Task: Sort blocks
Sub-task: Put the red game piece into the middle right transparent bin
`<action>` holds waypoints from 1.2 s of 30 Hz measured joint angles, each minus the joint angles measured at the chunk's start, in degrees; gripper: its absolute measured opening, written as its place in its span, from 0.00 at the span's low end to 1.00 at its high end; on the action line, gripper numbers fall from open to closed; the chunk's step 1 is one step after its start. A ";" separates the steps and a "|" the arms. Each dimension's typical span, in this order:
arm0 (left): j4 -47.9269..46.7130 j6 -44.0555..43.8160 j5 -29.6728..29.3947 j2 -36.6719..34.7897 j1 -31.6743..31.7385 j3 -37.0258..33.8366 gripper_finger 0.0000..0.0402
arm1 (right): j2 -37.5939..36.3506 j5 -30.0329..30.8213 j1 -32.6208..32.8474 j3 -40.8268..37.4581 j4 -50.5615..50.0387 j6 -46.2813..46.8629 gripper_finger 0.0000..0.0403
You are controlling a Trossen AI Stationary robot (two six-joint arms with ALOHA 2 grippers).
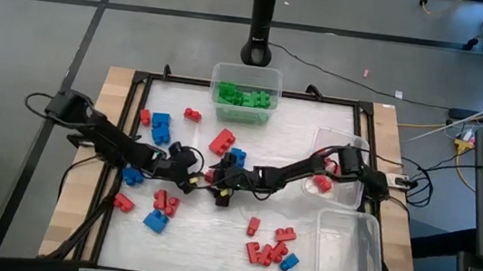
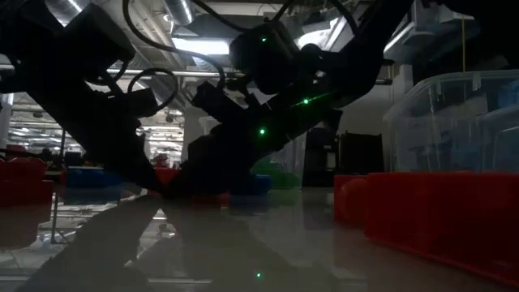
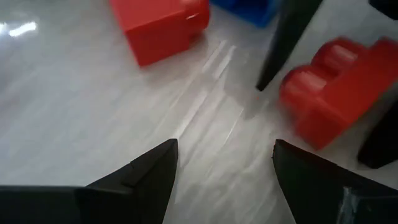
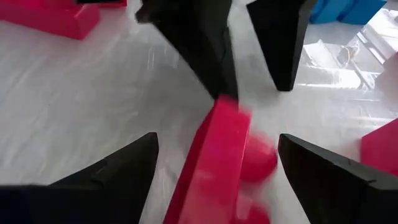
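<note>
Near the centre of the high view a red block (image 4: 214,168) lies on the white table (image 1: 211,242), between the right gripper (image 1: 220,188) fingers, its long axis running along their reach; jaws apart, not clamped; the left gripper (image 1: 193,177), jaws also apart, meets it from the left, both arms stretched low and inward.

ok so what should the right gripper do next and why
Probably close the right gripper on the red block: its jaws stand open with that block between them. The left gripper, also open, sits close opposite, so lift carefully afterward.
</note>
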 joint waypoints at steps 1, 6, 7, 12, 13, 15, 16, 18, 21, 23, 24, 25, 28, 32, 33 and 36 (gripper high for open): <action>1.83 0.91 0.48 0.99 0.00 0.06 0.63 | 0.00 -0.03 0.02 0.01 -0.37 -0.01 0.82; 4.69 3.11 1.17 3.62 0.05 0.79 0.63 | 0.00 -0.30 0.07 0.07 -1.34 -0.04 0.67; 4.29 3.11 1.23 3.51 0.05 0.79 0.63 | 0.00 -0.27 0.08 0.04 -1.50 -0.04 0.63; 3.00 3.03 2.14 2.33 0.05 0.79 0.63 | -0.23 -0.28 0.20 0.09 -4.50 -1.50 0.43; 2.93 3.01 2.13 2.30 0.05 0.79 0.63 | -0.26 -0.22 0.19 0.07 -4.72 -1.89 0.42; 2.62 2.91 2.31 1.90 0.05 0.76 0.63 | -0.26 -0.18 0.17 0.04 -4.55 -2.89 0.42; 2.60 2.85 2.35 1.85 0.05 0.76 0.63 | -0.37 -0.18 0.17 0.04 -4.56 -3.46 0.42; 2.58 2.85 2.30 1.88 0.05 0.76 0.63 | -1.22 -0.14 0.17 -0.06 -5.74 -4.84 0.42; 2.62 2.85 2.51 1.85 0.01 0.76 0.63 | -3.78 -0.08 0.55 -0.26 -10.09 -6.51 0.43; 2.60 2.85 2.71 1.79 0.01 0.76 0.63 | -5.94 0.40 1.00 -0.44 -13.63 -8.08 0.44; 2.62 2.83 2.93 1.70 0.01 0.74 0.63 | -7.26 0.55 1.39 -0.57 -15.74 -9.04 0.44; 2.67 2.85 3.02 1.68 0.01 0.76 0.63 | -8.79 0.95 1.76 -0.56 -16.94 -9.63 0.44; 2.75 2.80 3.65 1.29 0.01 0.74 0.63 | -14.15 3.61 3.01 -0.32 -23.48 -11.22 0.42; 2.89 2.80 3.85 0.96 -0.01 0.72 0.63 | -20.82 10.30 4.68 -0.35 -36.03 -12.23 0.42; 2.74 2.80 3.83 0.96 -0.01 0.72 0.63 | -22.70 12.37 5.03 -0.35 -39.03 -12.11 0.42; 2.79 2.77 3.83 0.96 -0.01 0.72 0.63 | -28.47 18.63 5.96 -0.31 -48.46 -9.81 0.44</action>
